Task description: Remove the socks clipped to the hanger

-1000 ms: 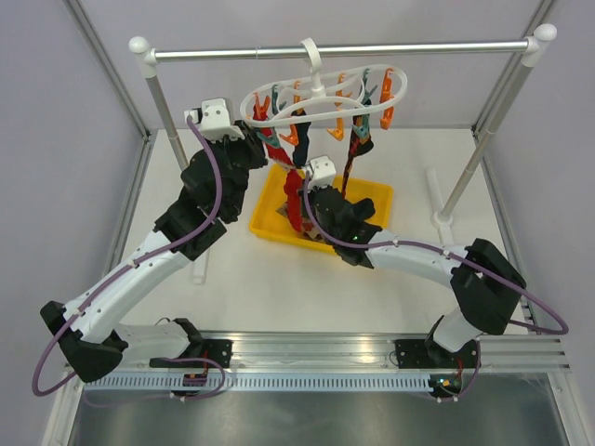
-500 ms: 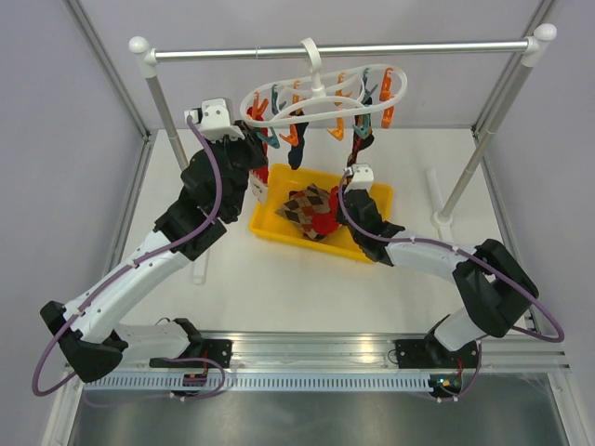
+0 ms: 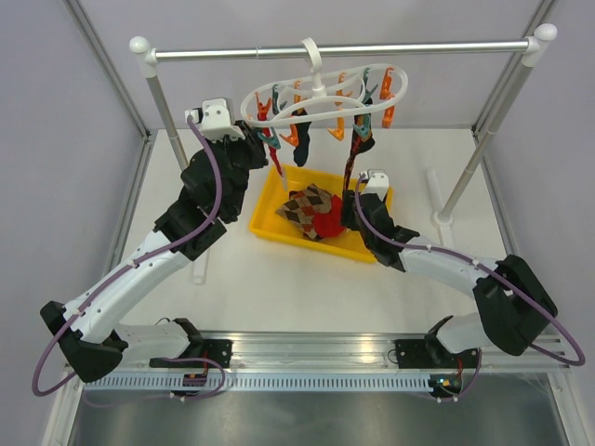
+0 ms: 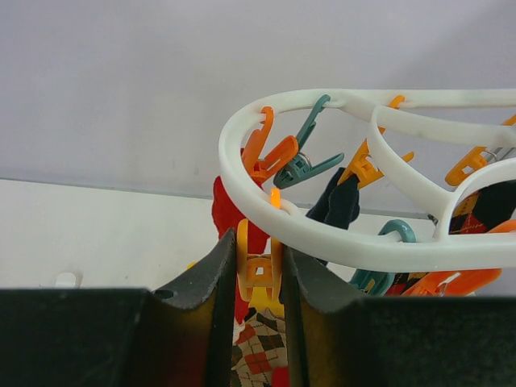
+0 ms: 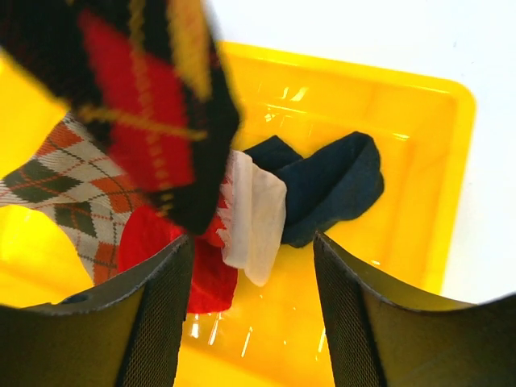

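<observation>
Socks point(image 3: 311, 212) in 2 groups: a heap in the yellow tray point(image 3: 288, 240) at the far middle of the table point(image 3: 279, 297), and at least 3 hanging from the hanger point(image 3: 321, 98) on the silver rail point(image 3: 418, 45), above the tray's far edge.

Since 1 second ago: dropped red sock point(image 3: 327, 223) gone from the right gripper point(image 3: 353, 206) and lying on the heap. Jaws gone from clamped to wide apart, holding nothing. Wrist shifted from the tray's centre towards its right corner, beside a hanging dark argyle sock point(image 3: 350, 172). Judged meaning: 1 more sock delivered, next pull likely on this argyle sock.

Left gripper point(image 4: 256, 278) at the hanger's left end, narrowly parted and closed on an orange peg point(image 4: 258, 264), unmoved over that second; probably pressing the peg open.

Left wrist view only: the peg between the fingers, and a hanging red sock point(image 4: 230, 211) behind the ring.

Right wrist view only: empty gap between the right fingers, a navy sock point(image 5: 330, 181) and a beige argyle sock point(image 5: 64, 189) in the tray.

Top view only: both arms, hanger and tray together.
</observation>
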`<control>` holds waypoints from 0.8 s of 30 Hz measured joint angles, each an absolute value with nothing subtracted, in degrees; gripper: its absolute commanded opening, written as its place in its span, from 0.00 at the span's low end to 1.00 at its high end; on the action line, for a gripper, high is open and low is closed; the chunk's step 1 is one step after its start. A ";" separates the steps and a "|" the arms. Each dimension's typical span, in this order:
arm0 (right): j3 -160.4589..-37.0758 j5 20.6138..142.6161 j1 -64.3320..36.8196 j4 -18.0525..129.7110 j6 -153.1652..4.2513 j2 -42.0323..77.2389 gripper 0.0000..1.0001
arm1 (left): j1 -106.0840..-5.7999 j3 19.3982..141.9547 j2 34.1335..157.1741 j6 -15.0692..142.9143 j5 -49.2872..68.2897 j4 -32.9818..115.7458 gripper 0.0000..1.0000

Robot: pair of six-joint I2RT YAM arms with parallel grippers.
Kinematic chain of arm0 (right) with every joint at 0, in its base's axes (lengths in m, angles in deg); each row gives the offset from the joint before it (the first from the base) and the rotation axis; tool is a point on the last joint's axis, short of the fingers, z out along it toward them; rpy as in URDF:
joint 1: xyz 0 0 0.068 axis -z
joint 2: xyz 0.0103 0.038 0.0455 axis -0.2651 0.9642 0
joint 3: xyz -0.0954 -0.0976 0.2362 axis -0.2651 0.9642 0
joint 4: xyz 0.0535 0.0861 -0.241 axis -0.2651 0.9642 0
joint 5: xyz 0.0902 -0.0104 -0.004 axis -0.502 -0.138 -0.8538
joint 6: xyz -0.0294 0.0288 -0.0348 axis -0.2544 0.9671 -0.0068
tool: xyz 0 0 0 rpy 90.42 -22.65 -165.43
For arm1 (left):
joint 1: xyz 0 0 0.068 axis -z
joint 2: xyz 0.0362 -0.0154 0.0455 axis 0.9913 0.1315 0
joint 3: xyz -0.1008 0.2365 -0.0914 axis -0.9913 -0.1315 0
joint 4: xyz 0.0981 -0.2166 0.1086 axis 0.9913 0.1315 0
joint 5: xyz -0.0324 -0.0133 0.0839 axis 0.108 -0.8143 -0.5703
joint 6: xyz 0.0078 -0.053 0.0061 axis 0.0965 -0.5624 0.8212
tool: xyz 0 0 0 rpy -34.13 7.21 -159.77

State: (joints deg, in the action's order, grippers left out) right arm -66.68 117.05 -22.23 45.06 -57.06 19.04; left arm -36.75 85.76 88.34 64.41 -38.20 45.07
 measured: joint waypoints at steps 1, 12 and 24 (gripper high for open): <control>-66.25 117.11 -22.23 45.37 -56.96 17.78 0.63 | -36.75 85.76 88.34 64.41 -38.09 45.07 0.11; -64.54 116.89 -22.23 45.72 -56.17 11.15 0.35 | -36.75 85.76 88.34 64.41 -37.57 45.07 0.11; -63.65 111.89 -22.26 41.04 -57.57 8.20 0.51 | -36.75 85.74 88.34 64.39 -37.37 45.07 0.11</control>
